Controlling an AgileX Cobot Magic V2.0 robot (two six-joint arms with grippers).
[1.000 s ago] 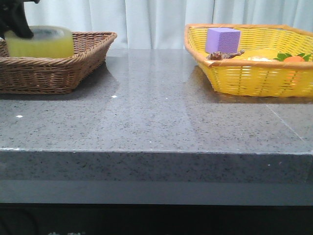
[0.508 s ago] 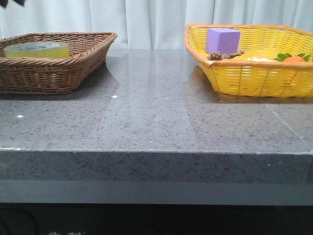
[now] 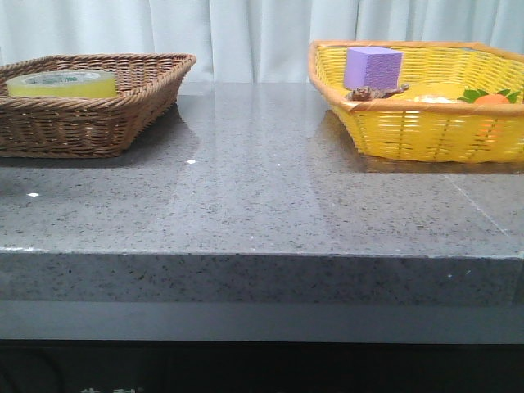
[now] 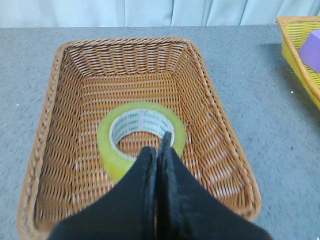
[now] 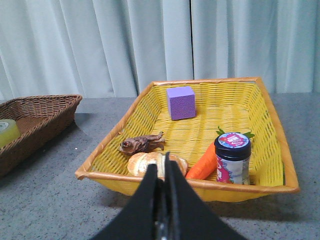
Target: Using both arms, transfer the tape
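Observation:
The yellow tape roll (image 3: 61, 83) lies flat in the brown wicker basket (image 3: 139, 98) at the far left of the table. In the left wrist view the tape (image 4: 107, 145) shows its white core with green lettering, on the basket floor (image 4: 65, 165). My left gripper (image 4: 159, 150) is shut and empty, raised above the basket on the near side of the roll. My right gripper (image 5: 161, 167) is shut and empty, held in front of the yellow basket (image 5: 120, 175). The tape also shows at the edge of the right wrist view (image 5: 6, 132). Neither gripper shows in the front view.
The yellow basket (image 3: 426, 131) at the far right holds a purple foam cube (image 3: 372, 67), a brown figurine (image 5: 141, 143), a bread roll (image 5: 142, 162), a carrot (image 5: 204, 161) and a small jar (image 5: 232, 157). Grey speckled tabletop (image 3: 262, 180) lies between the baskets. White curtains hang behind.
Earlier the left gripper held the tape above the brown basket. The tape now lies in the basket and the gripper has risen out of the front view.

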